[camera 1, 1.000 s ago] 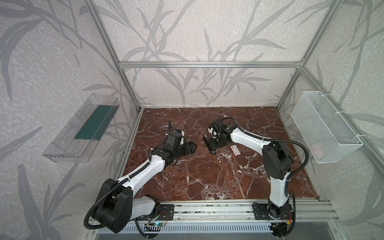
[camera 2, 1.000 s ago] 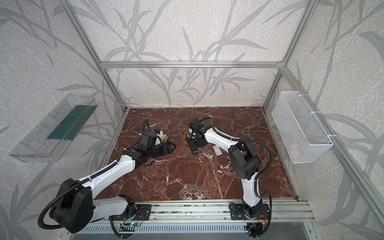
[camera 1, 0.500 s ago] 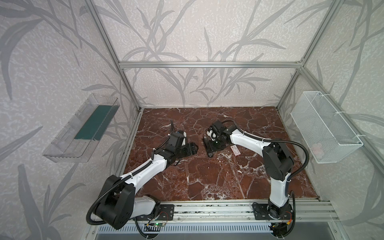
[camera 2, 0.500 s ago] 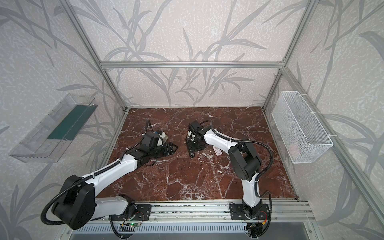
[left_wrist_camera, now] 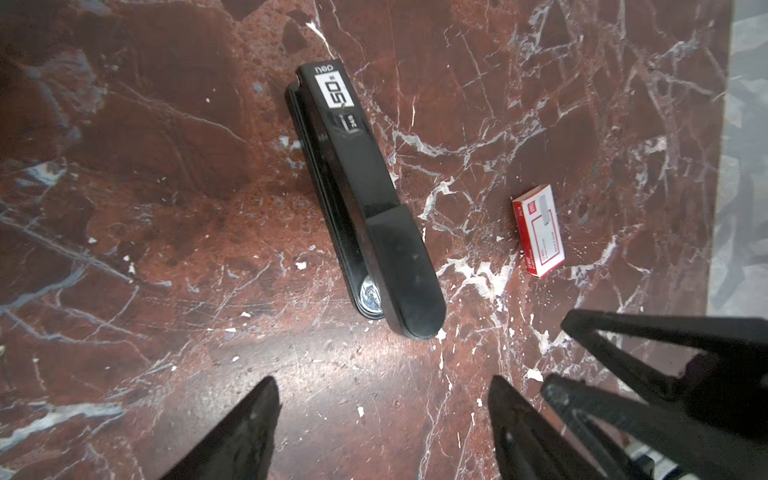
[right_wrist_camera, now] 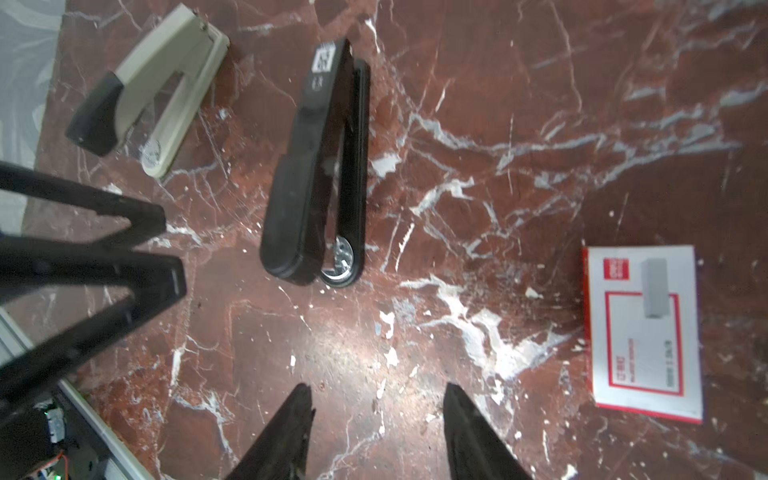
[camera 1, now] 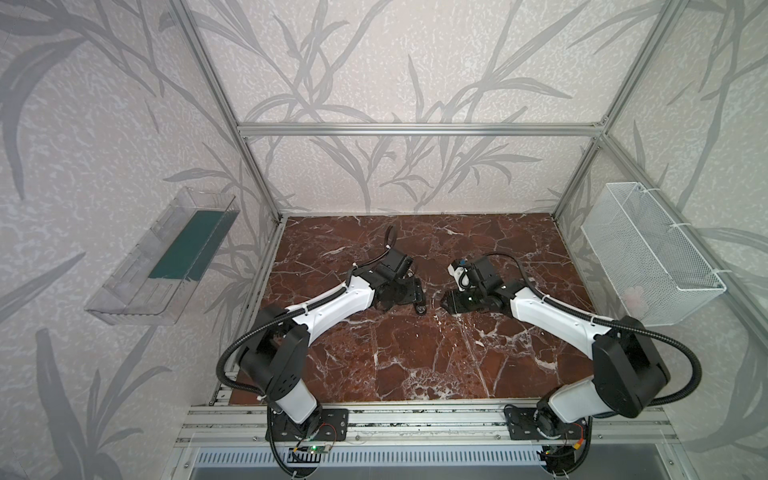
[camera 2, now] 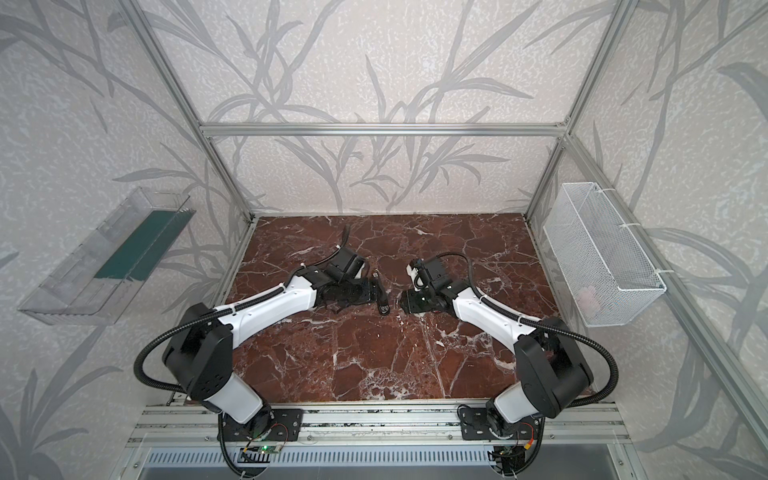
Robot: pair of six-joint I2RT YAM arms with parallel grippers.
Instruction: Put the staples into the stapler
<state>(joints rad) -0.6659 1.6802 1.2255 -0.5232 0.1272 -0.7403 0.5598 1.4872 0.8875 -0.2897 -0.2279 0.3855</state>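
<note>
Currently left gripper hangs low over the marble table, jaws spread wide, empty. Between both grippers the black stapler lies on the table, untouched. Further right, right gripper likewise parted, empty. Near it the staples box, white with red print, lies flat, apart from the stapler.

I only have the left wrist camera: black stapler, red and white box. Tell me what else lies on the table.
Observer: A second stapler, beige with a black end, shows in the right wrist view. It lies on the far side of the black stapler from the box.
Operator: Report the right gripper.
Observer: The right gripper is open, with nothing between its fingers.
</note>
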